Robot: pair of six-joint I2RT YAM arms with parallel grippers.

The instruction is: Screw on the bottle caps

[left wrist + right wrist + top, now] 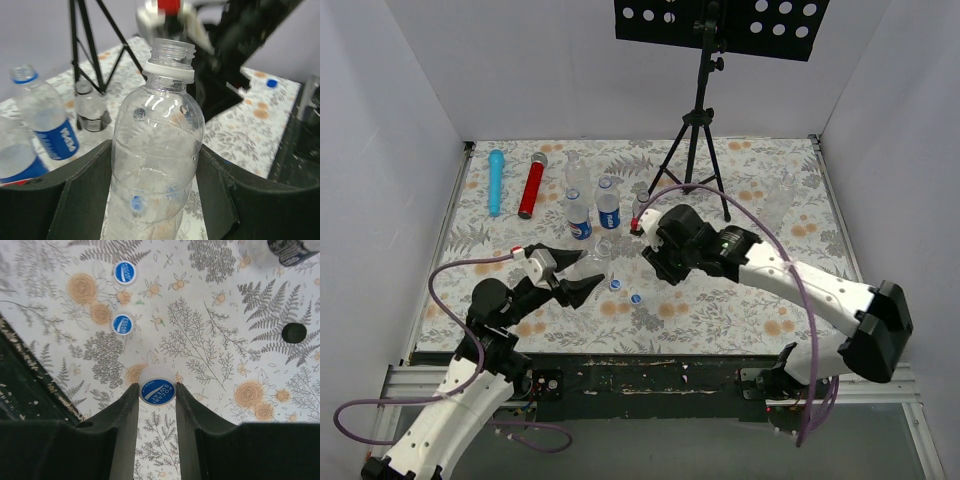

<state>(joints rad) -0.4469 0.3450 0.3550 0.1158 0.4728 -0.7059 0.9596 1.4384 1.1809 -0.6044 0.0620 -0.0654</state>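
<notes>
The left end effector [155, 148] is closed around the body of a clear bottle [159, 112], one dark finger [85, 195] pressing each side. The bottle stands upright in the grip, its threaded neck bare and uncapped above a white collar ring. In the top view it sits a little left of the middle of the surface [760, 300], nearer the near edge than the far one.

The right end effector [156, 386] grips a blue cap [157, 392] with a pale rim and white lettering on top, pinched between its two fingers [125, 425] and touching both. It looks lifted off the floral surface. Two blue caps [125, 272] lie loose below it, one just beside the other, toward the near edge. A black cap [294, 333] lies well apart from them.

Toward the far left corner lie a blue cylinder [496, 180] and a red cylinder [531, 185], side by side. Two labelled bottles [608, 203] stand upright between them and a black tripod [695, 140], which stands by the far edge.
</notes>
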